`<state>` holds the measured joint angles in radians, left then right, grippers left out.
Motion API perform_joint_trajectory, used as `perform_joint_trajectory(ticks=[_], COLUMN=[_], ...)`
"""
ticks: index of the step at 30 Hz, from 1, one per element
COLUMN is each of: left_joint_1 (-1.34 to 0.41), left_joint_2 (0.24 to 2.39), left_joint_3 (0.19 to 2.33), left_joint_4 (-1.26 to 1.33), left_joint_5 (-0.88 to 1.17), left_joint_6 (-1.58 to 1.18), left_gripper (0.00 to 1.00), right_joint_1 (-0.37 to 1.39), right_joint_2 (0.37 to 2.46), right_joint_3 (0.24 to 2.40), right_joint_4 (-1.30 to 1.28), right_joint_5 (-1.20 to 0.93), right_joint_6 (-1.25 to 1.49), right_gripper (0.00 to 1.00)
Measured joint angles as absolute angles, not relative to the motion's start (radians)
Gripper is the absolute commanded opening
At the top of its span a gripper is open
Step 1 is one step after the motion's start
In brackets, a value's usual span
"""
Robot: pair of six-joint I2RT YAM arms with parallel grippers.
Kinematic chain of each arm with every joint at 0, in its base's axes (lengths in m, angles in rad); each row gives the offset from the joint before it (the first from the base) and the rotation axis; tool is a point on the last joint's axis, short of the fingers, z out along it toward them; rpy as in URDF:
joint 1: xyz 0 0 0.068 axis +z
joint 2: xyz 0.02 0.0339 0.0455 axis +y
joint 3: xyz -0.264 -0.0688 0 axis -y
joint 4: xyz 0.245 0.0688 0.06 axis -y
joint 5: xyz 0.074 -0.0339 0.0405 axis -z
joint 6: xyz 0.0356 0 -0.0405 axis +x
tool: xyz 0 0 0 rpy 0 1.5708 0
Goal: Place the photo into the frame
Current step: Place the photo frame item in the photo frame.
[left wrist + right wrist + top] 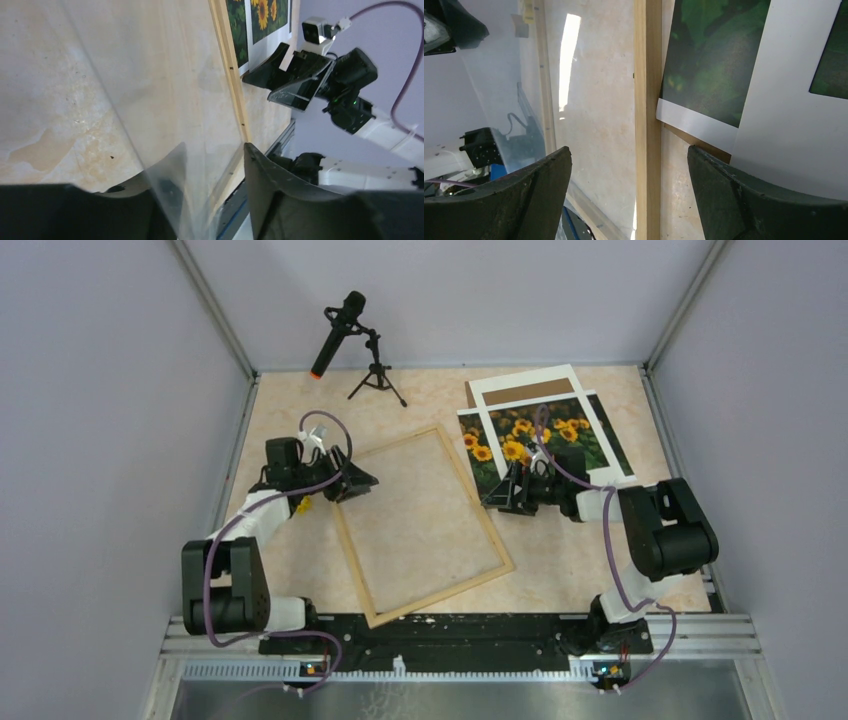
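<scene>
Obs., top view: the frame (476, 496) lies flat and skewed at table centre, empty of any print. The photo (512, 448) sits at about 1 o'clock from it, face up, with the white mat (520, 378) lying across it and the brown backing board (530, 392) showing at the stack's 12 o'clock end. The photo's 7 o'clock corner comes right up to the frame's 3 o'clock rail; touching or merely beside, cannot tell. Right gripper (629, 150): jaws spread wide, holding nothing, poised low over that rail and that photo corner. Left gripper (215, 147): at the frame's 10 o'clock corner, jaws partway apart. The edge of a clear pane (170, 175) runs up through the gap; no pad visibly pressed on it, so judged not gripped. Handling, judged: the photo is a thin, light, limp sheet. It will sag if lifted by one point, it creases easily, and it is probably slick on the face. Lying flat, it offers almost no edge to pinch. The mat on top pins it, so dragging risks a tear or shifting the whole stack. Best hold looks like the exposed white border at the 7 o'clock corner, clear of the mat. Pinch shallow and slide it out low toward the frame.
</scene>
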<state>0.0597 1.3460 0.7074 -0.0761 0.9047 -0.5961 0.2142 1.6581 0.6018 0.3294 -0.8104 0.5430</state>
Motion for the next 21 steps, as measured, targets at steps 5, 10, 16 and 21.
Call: perform_joint_trajectory(ticks=[5, 10, 16, 21], left_joint_1=[0.060, 0.060, 0.060, 0.060], left_joint_2=[1.372, 1.352, 1.243, 1.219], left_joint_3=[0.709, 0.699, 0.630, 0.604], left_joint_4=[-0.109, -0.176, -0.204, -0.202], left_joint_5=[0.863, 0.821, 0.791, 0.770], left_joint_6=[-0.607, -0.611, -0.665, -0.707], left_gripper=[0.65, 0.61, 0.46, 0.09], right_joint_1=[0.214, 0.214, 0.214, 0.214], right_joint_2=[1.658, 1.658, 1.658, 1.658], right_joint_3=[0.595, 0.589, 0.587, 0.582], right_joint_4=[0.345, 0.358, 0.363, 0.372], right_joint_5=[-0.812, -0.812, -0.813, -0.813], right_joint_6=[0.543, 0.543, 0.543, 0.543], right_gripper=[0.86, 0.86, 0.86, 0.86])
